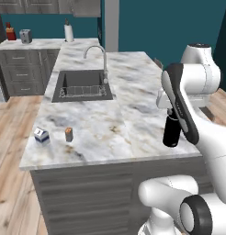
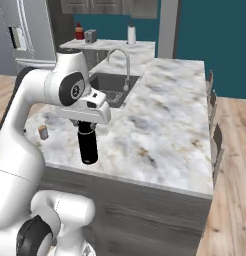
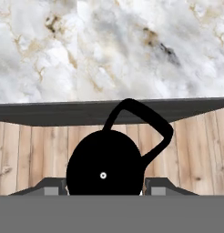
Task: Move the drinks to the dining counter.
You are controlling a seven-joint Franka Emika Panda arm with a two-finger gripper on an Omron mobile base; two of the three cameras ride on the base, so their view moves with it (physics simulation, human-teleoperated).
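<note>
Your end effector (image 2: 87, 125) pinches the black bottle (image 2: 88, 145) directly beneath it at the table (image 2: 165, 125) edge, so next you likely set it down and release.

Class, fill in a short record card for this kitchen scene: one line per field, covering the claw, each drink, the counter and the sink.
claw: closed around the top of the black bottle
black bottle: upright, near the counter's front edge; whether it touches the marble cannot be told
carton: blue and white, standing near the front left corner of the counter
orange drink: standing just right of the carton, apart from it
counter: long marble top on a dark grey base
sink: set into the counter, with a curved tap at its right side
</note>
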